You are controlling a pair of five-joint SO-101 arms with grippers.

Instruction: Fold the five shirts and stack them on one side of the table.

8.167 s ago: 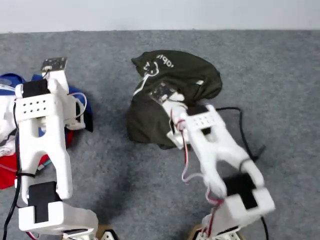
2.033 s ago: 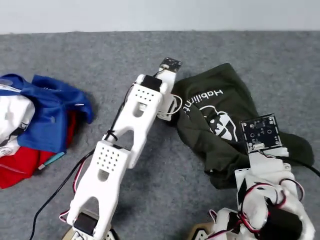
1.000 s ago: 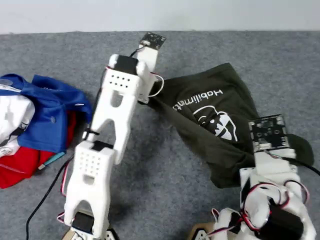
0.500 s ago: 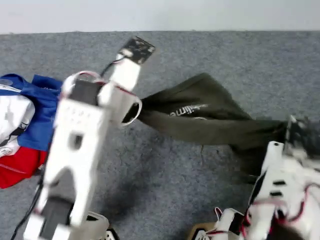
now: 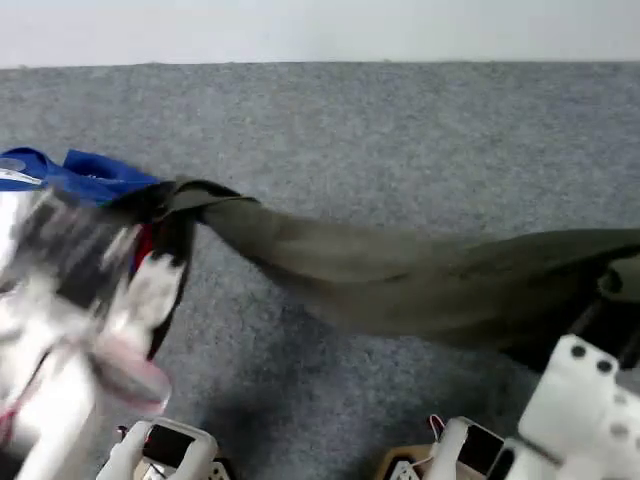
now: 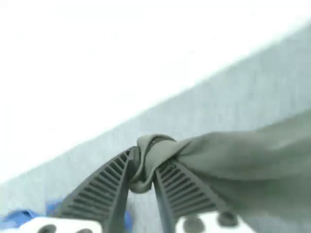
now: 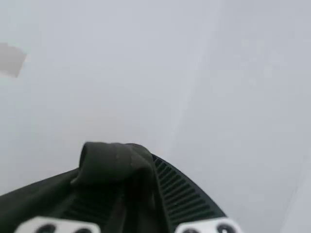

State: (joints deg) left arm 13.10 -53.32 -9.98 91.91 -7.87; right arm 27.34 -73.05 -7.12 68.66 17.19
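**Inspector:** Where is the shirt being worked?

**Onlooker:** The dark green shirt (image 5: 400,285) is drawn out into one long band across the grey table (image 5: 400,120), running from the left side to the right edge. One end sits at the left arm (image 5: 90,310). The other end is at the right arm (image 5: 590,400), by the front right corner. A shadow (image 5: 280,400) lies on the table under the middle of the band.

**Inspector:** Condition of the left gripper?

**Onlooker:** In the left wrist view, the left gripper (image 6: 143,170) has its two ribbed fingers (image 6: 104,187) brought almost together on a bunched corner of the green cloth. The cloth bulges out past the tips. It grips nothing else.

**Inspector:** And the right?

**Onlooker:** The right gripper (image 7: 136,170) is likewise clamped down. A thick dark fold of the same shirt is wrapped over its tips. One ribbed finger (image 7: 187,201) shows bare beside the fold and the other is covered by cloth.

**Inspector:** Other garments?

**Onlooker:** A blue shirt (image 5: 80,170) lies at the far left of the table, just behind the left end of the green band. A sliver of red (image 5: 143,248) shows beside it. It is probably another shirt, but the left arm in front is too blurred for me to be sure.
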